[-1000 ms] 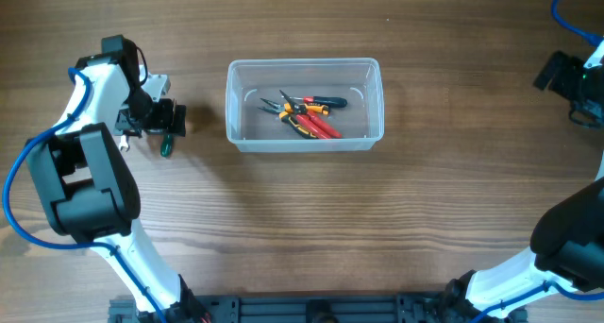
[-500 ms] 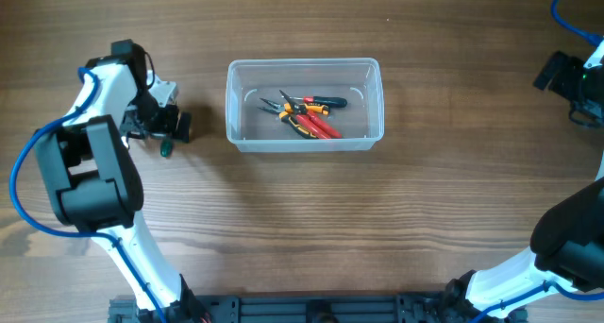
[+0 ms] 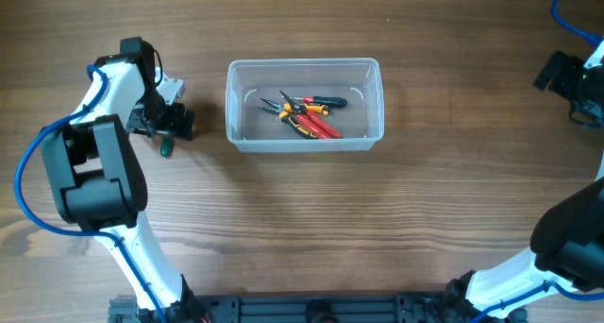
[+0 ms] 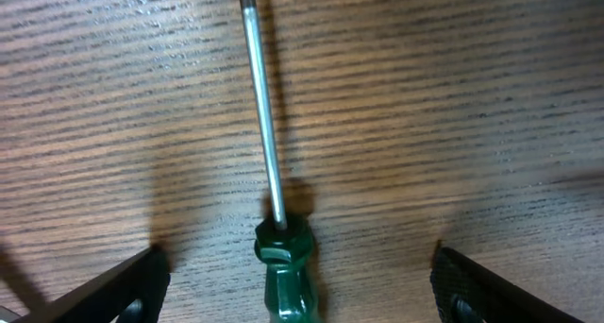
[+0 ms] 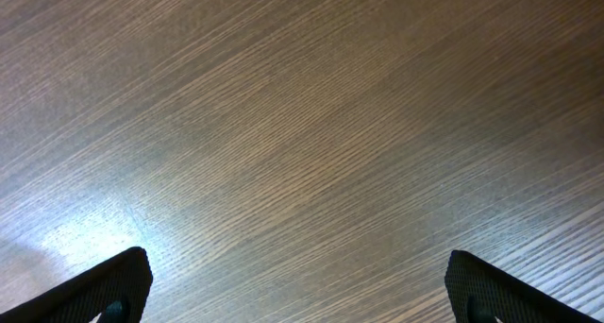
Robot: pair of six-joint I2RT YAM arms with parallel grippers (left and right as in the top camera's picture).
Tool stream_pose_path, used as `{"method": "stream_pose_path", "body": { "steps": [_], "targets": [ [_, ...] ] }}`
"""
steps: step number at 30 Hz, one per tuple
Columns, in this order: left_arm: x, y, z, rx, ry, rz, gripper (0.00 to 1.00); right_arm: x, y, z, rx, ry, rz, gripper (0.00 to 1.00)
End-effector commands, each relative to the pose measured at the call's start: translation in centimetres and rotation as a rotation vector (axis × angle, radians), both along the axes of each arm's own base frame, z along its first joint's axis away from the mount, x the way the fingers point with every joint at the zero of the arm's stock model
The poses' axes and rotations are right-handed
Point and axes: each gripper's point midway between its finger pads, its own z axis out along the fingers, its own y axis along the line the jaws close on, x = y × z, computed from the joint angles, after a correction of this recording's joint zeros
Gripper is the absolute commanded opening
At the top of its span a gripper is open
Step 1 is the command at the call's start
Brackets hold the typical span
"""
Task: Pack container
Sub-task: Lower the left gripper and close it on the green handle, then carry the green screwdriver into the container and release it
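The clear plastic container stands at the table's middle and holds red-handled and orange-handled pliers. A green-handled screwdriver lies on the wood left of it. In the left wrist view its handle and steel shaft lie between my open left fingers, which straddle it without touching. My left gripper sits over the screwdriver. My right gripper is at the far right edge, open and empty over bare wood.
The left arm's base stands at the front left. The right arm's body fills the front right corner. A blue cable loops at the top right.
My left gripper has shifted a little to the right, toward the container, over the screwdriver. The right arm has not moved.
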Motion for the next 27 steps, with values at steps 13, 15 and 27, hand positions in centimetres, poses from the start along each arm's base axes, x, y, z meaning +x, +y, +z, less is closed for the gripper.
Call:
{"method": "stream_pose_path", "body": {
  "steps": [13,15,27],
  "targets": [
    [0.0,0.08,-0.76,-0.05,-0.003,0.028,0.89,0.15,0.23,-0.11,0.014,-0.006,-0.01,1.0],
    [0.01,0.08,-0.76,-0.05,-0.004,0.028,0.79,0.15,0.23,-0.11,0.014,-0.006,-0.01,1.0],
    [0.07,0.08,-0.76,-0.05,-0.006,0.028,0.45,0.15,0.23,-0.11,0.014,-0.006,-0.01,1.0]
  ]
}}
